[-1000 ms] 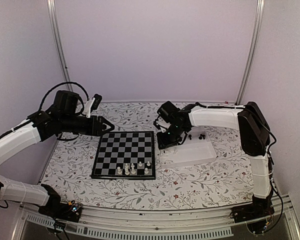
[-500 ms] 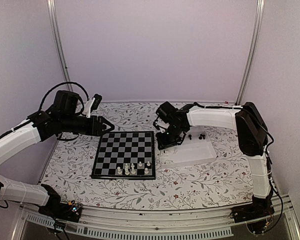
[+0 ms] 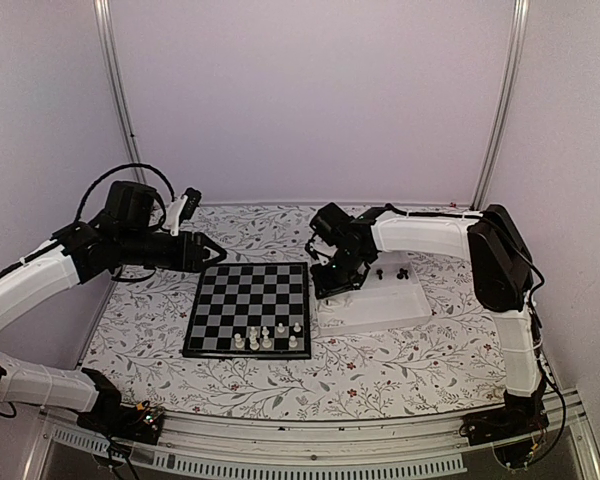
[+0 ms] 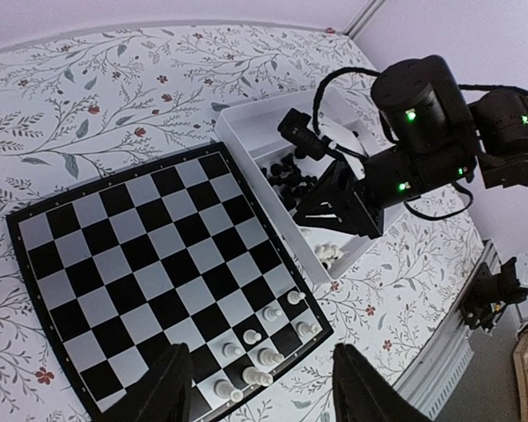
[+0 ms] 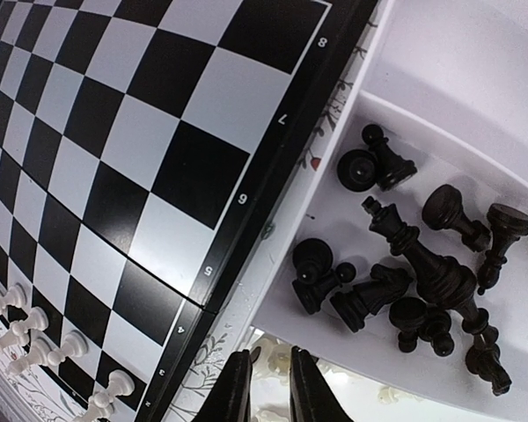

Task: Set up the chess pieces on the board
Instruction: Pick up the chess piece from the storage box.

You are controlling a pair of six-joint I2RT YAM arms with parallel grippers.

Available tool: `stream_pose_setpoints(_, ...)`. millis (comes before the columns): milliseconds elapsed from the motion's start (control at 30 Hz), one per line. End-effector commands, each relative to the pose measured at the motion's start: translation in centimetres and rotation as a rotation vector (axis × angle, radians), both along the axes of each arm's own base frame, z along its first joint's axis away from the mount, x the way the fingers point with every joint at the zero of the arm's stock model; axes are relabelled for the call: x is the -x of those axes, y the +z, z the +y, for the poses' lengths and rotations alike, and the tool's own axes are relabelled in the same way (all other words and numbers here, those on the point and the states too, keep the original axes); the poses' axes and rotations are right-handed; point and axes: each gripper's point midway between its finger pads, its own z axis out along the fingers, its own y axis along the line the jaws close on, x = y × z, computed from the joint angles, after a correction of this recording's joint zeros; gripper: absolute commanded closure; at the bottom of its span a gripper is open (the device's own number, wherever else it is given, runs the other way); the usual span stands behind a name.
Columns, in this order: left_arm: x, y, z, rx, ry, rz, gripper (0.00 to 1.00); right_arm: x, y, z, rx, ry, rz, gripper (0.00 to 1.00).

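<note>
Edging slightly leftward, the right gripper (image 3: 328,290) is hanging over the tray (image 3: 400,308) beside the board (image 3: 248,300). Left wrist view: the left gripper (image 4: 260,400) is holding its fingers apart, white chess pieces (image 4: 257,354) lying between them. Right wrist view: fingers are sitting nearly together, black pieces (image 5: 414,268) lying to their right; whether they are gripping anything, I cannot tell.

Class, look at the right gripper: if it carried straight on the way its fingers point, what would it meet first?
Most likely the white chess pieces lying in the tray compartment just below the right gripper. It points down at them. Depth is unclear, so it may be touching one now.
</note>
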Motion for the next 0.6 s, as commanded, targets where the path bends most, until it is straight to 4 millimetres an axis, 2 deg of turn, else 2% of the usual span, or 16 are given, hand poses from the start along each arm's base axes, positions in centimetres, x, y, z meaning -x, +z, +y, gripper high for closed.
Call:
stream_pose_setpoints(0,0.4,0.0,0.1,-0.007,-0.006,-0.009,0.43,0.1,-0.2,-0.4,0.028,-0.022,0.0,0.82)
stream_pose_setpoints(133,0.4,-0.2,0.1,-0.006,-0.006,-0.008,0.43,0.0,0.5,-0.5,0.021,-0.029,-0.011,0.82)
stream_pose_setpoints(367,0.6,-0.3,0.0,-0.004,-0.012,-0.003,0.43,0.4,-0.4,-0.8,0.037,-0.033,0.013,0.81)
stream_pose_setpoints(567,0.8,-0.4,0.1,-0.002,-0.009,0.0,0.43,0.3,-0.3,-1.1,0.046,-0.051,0.0,0.81)
